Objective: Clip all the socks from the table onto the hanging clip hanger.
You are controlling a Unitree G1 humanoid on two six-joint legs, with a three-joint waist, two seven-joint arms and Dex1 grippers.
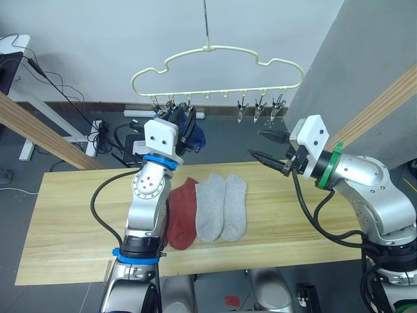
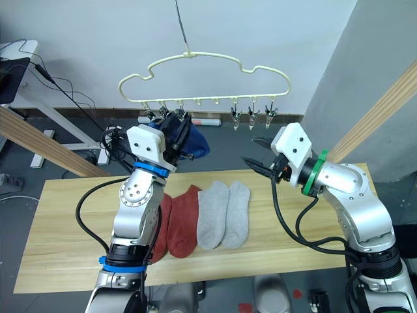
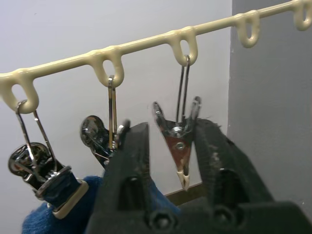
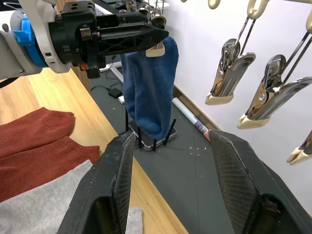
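While the left gripper (image 3: 170,161) is open around a metal clip (image 3: 178,146), seemingly, the right gripper (image 1: 268,147) is waiting released beside the empty clips at the hanger's right end.

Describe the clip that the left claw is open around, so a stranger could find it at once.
Find the pale-yellow clip hanger hanging above the table. Its third clip sits between the left claw fingers; unlike the neighbouring clip holding a blue sock, it is empty.
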